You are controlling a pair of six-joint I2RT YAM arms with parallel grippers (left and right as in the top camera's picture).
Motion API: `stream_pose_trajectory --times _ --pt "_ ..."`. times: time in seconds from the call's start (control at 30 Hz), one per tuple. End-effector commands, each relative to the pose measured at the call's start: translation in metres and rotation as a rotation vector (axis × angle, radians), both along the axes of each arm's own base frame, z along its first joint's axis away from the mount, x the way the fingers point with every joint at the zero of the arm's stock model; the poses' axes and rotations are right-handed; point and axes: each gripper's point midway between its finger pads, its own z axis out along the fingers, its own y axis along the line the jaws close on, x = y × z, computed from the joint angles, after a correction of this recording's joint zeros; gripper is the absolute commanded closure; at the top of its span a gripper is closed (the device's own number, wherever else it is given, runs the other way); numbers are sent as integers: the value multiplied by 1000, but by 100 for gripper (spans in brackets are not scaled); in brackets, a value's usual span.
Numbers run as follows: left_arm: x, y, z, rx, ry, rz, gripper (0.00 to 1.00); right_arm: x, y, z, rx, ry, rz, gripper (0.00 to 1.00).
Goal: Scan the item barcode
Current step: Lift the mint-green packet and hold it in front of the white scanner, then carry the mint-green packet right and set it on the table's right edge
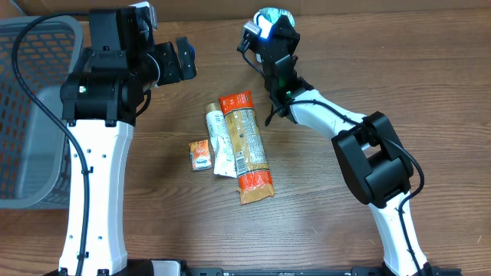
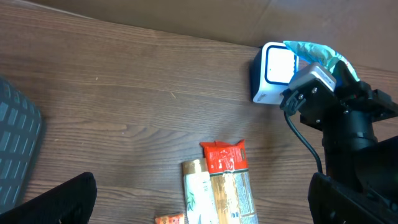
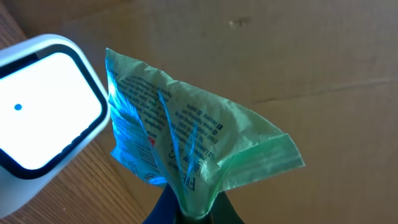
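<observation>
My right gripper is shut on the bottom edge of a crumpled green packet with printed text. It holds the packet up right beside the white scanner, whose window glows and throws blue light on the packet. From overhead, the packet and scanner sit at the back of the table with the right gripper under them. The left wrist view shows the scanner and green packet too. My left gripper hangs open and empty over the table; overhead it is the left gripper at the back left.
A long orange-red packet, a white and green sachet and a small orange packet lie mid-table. A grey mesh basket stands at the left edge. A cardboard wall backs the table.
</observation>
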Motion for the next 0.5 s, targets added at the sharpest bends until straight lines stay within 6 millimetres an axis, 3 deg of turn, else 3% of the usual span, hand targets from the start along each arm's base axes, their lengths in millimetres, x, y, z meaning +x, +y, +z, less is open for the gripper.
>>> stream_pose_trajectory --times 0.0,0.1,0.23,0.33,0.47 --pt "1 1 0 6 -2 -11 0 -9 4 38 89 -61 -23 96" --pt "1 1 0 6 -2 -11 1 -19 -2 61 140 -28 -29 96" --pt "1 1 0 6 -2 -11 0 -45 -17 113 364 -11 -41 96" --pt "1 1 0 6 -2 -11 0 -79 -21 148 625 68 8 96" --pt "1 1 0 6 -2 -11 1 -128 -32 175 1047 267 62 96"
